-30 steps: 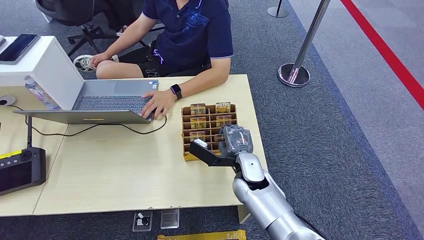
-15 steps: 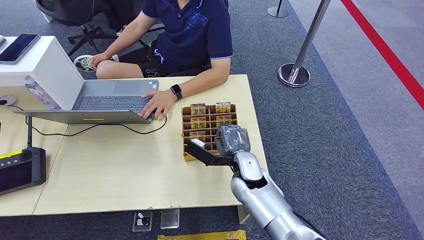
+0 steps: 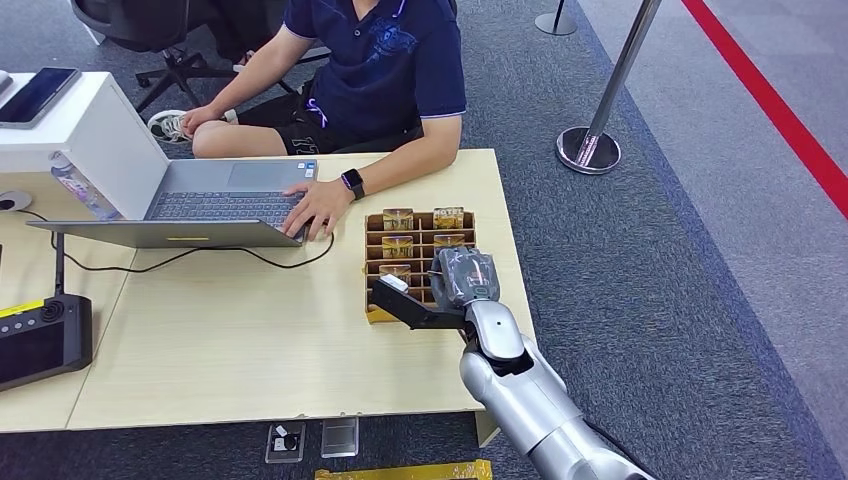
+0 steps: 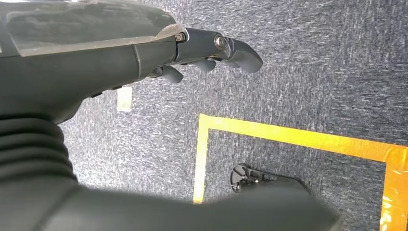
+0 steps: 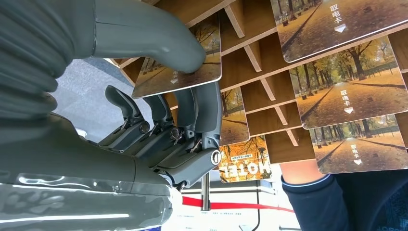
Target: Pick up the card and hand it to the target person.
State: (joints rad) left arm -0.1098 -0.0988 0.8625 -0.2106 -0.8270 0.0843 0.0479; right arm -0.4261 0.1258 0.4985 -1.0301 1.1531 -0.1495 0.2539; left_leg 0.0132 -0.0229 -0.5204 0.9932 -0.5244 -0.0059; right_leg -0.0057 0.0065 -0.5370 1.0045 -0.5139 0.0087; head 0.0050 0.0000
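A wooden card rack (image 3: 415, 243) stands on the table's right side, with landscape-printed cards (image 5: 346, 82) in its slots. My right hand (image 3: 463, 278) is over the rack's near right slots. In the right wrist view its thumb (image 5: 159, 43) presses on top of one card (image 5: 185, 74) and its fingers (image 5: 202, 115) lie under it, so the card is pinched, still at the rack. The person (image 3: 380, 70) sits at the table's far side with a hand (image 3: 318, 208) on a laptop. My left hand (image 4: 211, 53) hangs over the carpet, holding nothing.
An open laptop (image 3: 200, 205) and its cable lie left of the rack. A black controller (image 3: 40, 340) sits at the table's near left. A stanchion base (image 3: 588, 150) stands on the carpet at the far right. Bare tabletop (image 3: 230, 340) spreads left of my arm.
My right hand has edged slightly left and farther over the rack. The person and the laptop have stayed put.
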